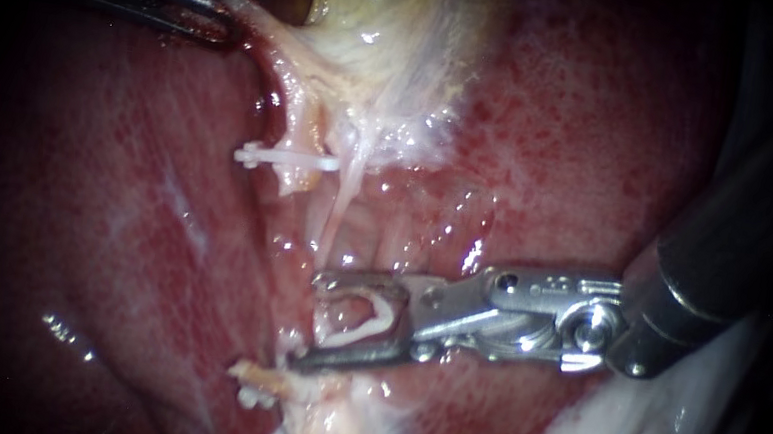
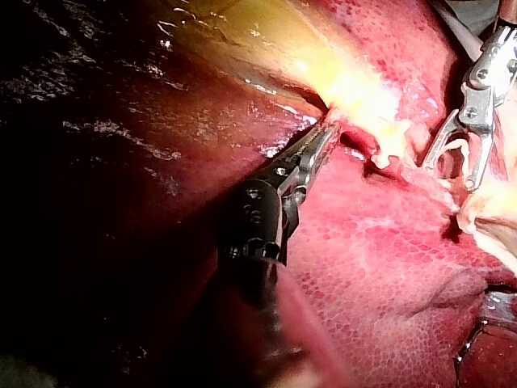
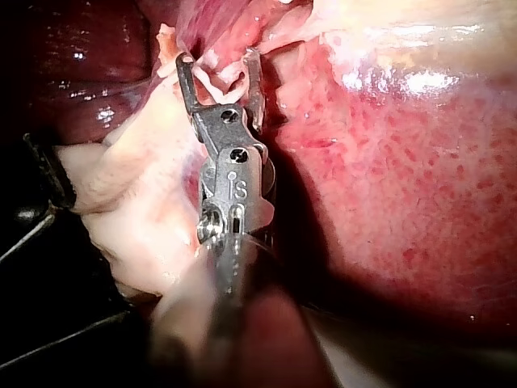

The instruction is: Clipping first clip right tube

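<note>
1. Here, the end effector of the right instrument (image 1: 311, 323) stands wide, holding an open clip (image 1: 377, 319) astride the right tube (image 1: 334, 220), centre, right of a clipped tube (image 1: 306, 125).
2. Far left, the left instrument (image 1: 218, 17) is clamped on gallbladder (image 1: 383, 25) tissue.
3. The tube looks thin, soft and slick, so the clip should close squarely across it.

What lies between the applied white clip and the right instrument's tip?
Endoscope view: only a thin pale tube and wet tissue; the right instrument carries a loaded clip.
</note>
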Motion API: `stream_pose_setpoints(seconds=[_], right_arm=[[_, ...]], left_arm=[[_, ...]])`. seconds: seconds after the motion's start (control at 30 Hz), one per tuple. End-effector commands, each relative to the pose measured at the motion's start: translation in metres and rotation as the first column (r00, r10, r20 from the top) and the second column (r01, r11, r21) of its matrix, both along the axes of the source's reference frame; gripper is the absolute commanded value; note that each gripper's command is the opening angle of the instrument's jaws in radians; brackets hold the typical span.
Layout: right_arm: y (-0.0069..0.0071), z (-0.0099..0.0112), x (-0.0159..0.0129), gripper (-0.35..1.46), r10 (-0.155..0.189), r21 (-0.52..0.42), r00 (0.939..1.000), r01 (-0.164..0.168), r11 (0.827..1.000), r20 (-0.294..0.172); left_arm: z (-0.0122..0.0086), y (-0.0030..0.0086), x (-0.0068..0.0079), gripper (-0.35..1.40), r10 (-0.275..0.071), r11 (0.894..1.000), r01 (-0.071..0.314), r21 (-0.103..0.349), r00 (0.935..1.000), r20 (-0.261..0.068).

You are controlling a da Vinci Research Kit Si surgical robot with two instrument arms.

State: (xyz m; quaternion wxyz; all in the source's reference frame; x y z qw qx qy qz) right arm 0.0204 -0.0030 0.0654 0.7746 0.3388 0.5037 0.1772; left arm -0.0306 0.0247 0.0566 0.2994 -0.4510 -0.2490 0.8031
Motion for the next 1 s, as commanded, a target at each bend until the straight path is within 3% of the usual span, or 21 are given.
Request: stream_pose_setpoints(seconds=[0.03, 0.4, 0.7, 1.0], right_arm=[[0.0, 0.0, 0.0, 0.5, 0.0, 0.0, 1.0, 0.0, 1.0, 0.0], [0.0002, -0.002, -0.0017, 0.5, 0.001, 0.009, 0.9998, -0.001, 1.0, -0.022], [0.002, -0.0048, -0.0052, 0.5, 0.018, 0.031, 0.998, -0.016, 0.999, -0.061], [0.0024, -0.0035, -0.0059, 0.5, 0.04, 0.039, 0.9966, -0.037, 0.999, -0.073]], left_arm=[[0.0, 0.0, 0.0, -0.35, 0.0, 1.0, 0.0, 0.0, 1.0, 0.0], [-0.0001, 0.0, 0.0001, -0.35, 0.0, 1.0, 0.0, 0.0, 1.0, 0.001], [-0.0002, 0.0001, 0.0002, -0.35, -0.001, 1.0, 0.001, 0.0, 1.0, -0.001], [-0.0002, 0.0001, 0.0002, -0.35, -0.001, 1.0, 0.001, 0.0, 1.0, -0.001]])
